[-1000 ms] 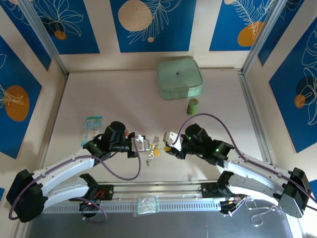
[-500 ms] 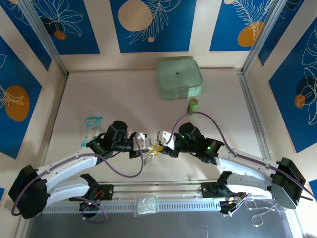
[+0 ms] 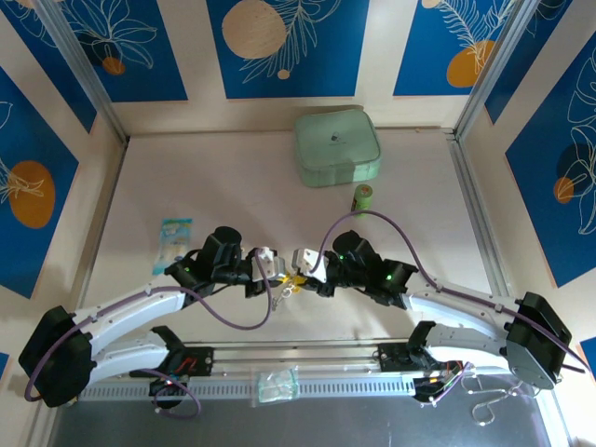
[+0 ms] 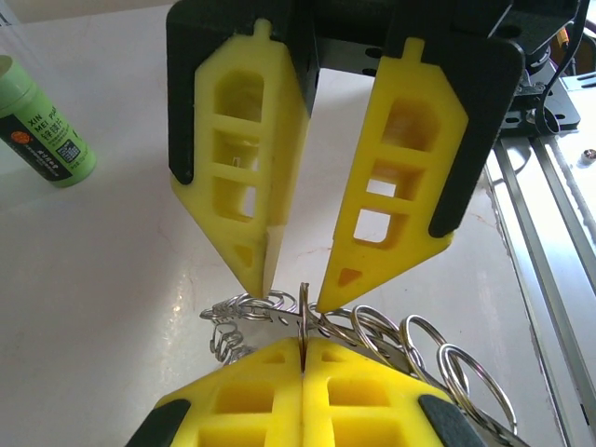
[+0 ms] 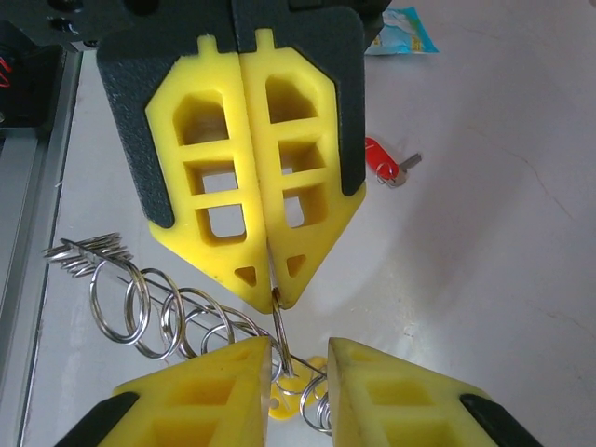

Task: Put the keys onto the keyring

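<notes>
Right gripper (image 4: 293, 294) is now sitting closer to the keyring (image 4: 251, 310) than before, jaws hanging apart around it; left gripper (image 4: 304, 346) is pinching the keyring tight.

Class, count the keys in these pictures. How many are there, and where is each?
2. The red key lies on the table beyond the left gripper. The yellow key is by the keyring, inside the open right gripper. Others may be hidden.
</notes>
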You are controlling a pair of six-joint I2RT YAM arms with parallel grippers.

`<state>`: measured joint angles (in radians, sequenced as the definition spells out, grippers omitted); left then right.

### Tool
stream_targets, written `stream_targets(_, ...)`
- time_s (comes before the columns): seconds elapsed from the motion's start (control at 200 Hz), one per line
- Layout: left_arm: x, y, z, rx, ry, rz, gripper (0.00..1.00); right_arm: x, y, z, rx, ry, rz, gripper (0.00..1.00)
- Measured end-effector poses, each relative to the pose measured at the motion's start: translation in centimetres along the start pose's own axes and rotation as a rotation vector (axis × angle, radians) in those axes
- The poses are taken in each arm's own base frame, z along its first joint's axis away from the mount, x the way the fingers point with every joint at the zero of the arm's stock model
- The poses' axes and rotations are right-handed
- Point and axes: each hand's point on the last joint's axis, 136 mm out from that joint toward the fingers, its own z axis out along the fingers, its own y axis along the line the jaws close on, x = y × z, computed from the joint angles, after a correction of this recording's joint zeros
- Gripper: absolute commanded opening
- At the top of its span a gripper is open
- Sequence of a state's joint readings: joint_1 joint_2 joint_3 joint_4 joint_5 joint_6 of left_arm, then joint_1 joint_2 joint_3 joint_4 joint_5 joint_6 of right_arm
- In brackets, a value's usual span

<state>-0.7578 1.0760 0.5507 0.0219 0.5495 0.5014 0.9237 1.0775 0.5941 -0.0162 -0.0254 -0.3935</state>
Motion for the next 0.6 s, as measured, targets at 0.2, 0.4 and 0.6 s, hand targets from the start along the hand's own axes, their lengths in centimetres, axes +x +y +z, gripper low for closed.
stream_targets(0.2,-0.02,0.0,-0.01,0.0,-0.001,-0.006,0.0,-0.06,0.21,0.03,-0.006,-0.001,-0.012,0.06)
stream_targets(0.4,-0.01,0.01,-0.01,-0.001,0.0,-0.01,0.0,0.12,0.26,0.17,-0.01,0.006,-0.013,0.12)
stream_targets(0.6,-0.06,-0.04,-0.01,0.003,-0.003,-0.014,0.0,0.41,0.19,0.33,-0.007,0.017,-0.022,0.12)
